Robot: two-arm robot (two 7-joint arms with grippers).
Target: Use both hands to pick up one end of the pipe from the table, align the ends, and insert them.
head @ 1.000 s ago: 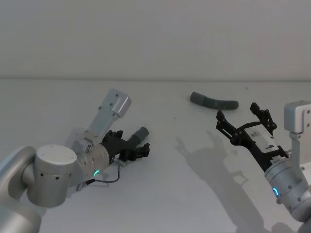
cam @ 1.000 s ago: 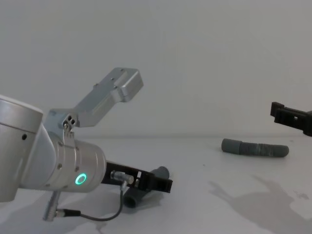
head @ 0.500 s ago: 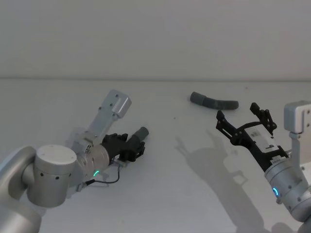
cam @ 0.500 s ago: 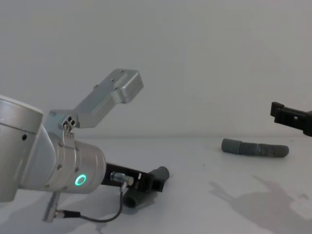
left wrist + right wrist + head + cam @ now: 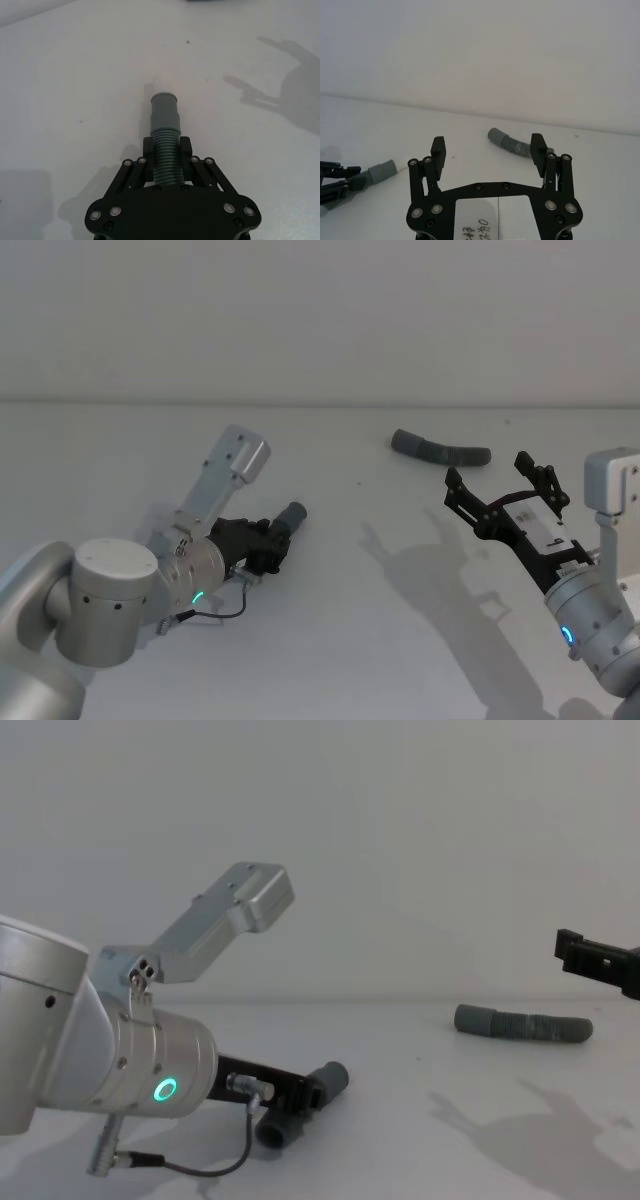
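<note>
At the left, the left end effector (image 5: 268, 548) sits low over the white worktop (image 5: 100, 460). Its black fingers are closed on the ribbed middle of the short hose piece (image 5: 165, 120). The piece's smooth grey cuff and narrow white tip (image 5: 162, 81) stick out past the fingers, pointing forward and to the right. In the chest view the cuff end looks tilted up a little. Whether the whole piece is off the surface cannot be told.

Farther right, toward the back, the longer hose piece (image 5: 440, 450) lies flat on the worktop, gently curved, with nothing touching it. Its wider grey cuff (image 5: 403, 440) is the end nearer the centre.

At the right, the right end effector (image 5: 490, 483) hangs above the worktop with its fingers spread wide and nothing between them. It is nearer the robot than the longer piece and apart from it.

The task looks to be at an early stage: one piece is gripped and the other is not yet picked up. The right end effector has to take the longer piece near its cuff. Both arms must then lift, line the white tip up with the wider cuff, and push the two together.
</note>
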